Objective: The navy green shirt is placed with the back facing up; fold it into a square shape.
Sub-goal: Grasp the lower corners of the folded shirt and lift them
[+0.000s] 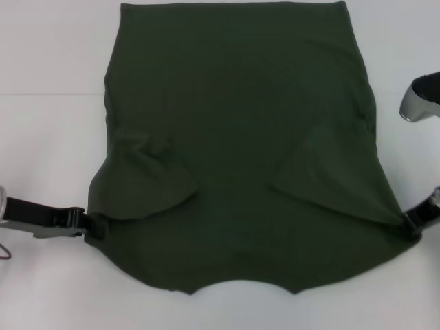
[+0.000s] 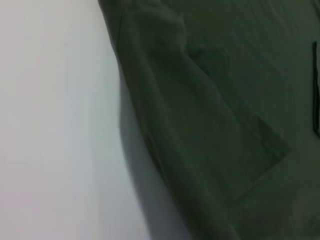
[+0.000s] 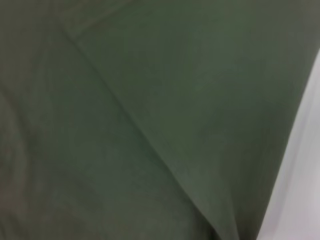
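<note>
You have a plain white table (image 1: 48, 151) spreading outward from the left gripper (image 1: 96, 225) and from the right gripper (image 1: 407, 223). Well beyond the left gripper, on the far side, a faint straight seam (image 1: 48, 93) crosses the tabletop. Back behind that gripper, toward the robot, a thin reddish cord (image 1: 5, 253) loops (only a small piece of it shows at the edge).

The navy green shirt (image 1: 237, 137) runs past the head view's top edge, and its cloth hides both grippers' fingertips at its near corners.
</note>
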Robot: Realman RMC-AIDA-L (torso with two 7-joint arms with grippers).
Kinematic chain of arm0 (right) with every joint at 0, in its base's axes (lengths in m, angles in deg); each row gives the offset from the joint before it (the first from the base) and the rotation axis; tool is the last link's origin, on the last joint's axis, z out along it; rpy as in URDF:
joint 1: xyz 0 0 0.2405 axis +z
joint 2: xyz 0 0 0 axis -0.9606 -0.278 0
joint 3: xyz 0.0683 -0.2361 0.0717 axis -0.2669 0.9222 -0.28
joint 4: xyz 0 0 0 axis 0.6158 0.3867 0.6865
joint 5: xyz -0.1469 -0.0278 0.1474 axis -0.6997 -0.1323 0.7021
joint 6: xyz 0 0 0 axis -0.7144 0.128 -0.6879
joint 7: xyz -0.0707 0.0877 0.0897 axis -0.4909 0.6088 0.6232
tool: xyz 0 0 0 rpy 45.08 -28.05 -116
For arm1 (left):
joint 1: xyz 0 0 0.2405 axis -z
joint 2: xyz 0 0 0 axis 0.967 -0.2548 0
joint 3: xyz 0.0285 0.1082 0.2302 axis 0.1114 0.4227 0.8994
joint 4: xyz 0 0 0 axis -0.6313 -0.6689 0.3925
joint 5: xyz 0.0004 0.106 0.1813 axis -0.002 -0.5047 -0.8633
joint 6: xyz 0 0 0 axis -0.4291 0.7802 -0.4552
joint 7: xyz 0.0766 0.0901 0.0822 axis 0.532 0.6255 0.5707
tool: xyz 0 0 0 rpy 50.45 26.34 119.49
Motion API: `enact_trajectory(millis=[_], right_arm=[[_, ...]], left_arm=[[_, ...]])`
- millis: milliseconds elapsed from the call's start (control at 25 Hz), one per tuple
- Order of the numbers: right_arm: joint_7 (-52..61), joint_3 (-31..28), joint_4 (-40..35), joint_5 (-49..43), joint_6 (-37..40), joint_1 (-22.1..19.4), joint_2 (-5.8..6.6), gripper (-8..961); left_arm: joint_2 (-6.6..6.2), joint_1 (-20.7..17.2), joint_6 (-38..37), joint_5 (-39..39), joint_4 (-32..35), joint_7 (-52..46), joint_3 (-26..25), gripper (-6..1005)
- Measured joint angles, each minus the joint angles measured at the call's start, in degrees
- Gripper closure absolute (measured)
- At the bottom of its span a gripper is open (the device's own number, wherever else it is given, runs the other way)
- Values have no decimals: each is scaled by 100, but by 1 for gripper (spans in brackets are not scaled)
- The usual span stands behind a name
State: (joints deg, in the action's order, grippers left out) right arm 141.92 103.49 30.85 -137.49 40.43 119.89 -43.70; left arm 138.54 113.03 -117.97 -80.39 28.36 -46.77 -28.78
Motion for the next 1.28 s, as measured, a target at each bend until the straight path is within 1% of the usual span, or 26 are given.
enact_trajectory(millis=[280,400,640,880,1080,1280], right_arm=[[-563,-29,-428,0,752,-246,69,932],[-831,-46,-508,0,1045,-337,98,933],[-1325,-72,-550,23,1492,-486,106,933],[-1693,-112,-562,21,1888,-524,122,933],[-2002,-100,-555,4,2198,-539,115,932],[-2216,-69,-566,0,2406,-552,94,932]], left_arm=[[-180,-75,-687,-49,6,-26,4,959],[-218,-123,-1007,-51,15,-18,-7,959],[-240,-183,-1568,-52,23,41,-14,959],[-251,-178,-2030,-52,-19,76,12,960],[-230,-183,-2401,-107,-32,77,103,960],[-207,-189,-2771,-413,-40,138,169,960]])
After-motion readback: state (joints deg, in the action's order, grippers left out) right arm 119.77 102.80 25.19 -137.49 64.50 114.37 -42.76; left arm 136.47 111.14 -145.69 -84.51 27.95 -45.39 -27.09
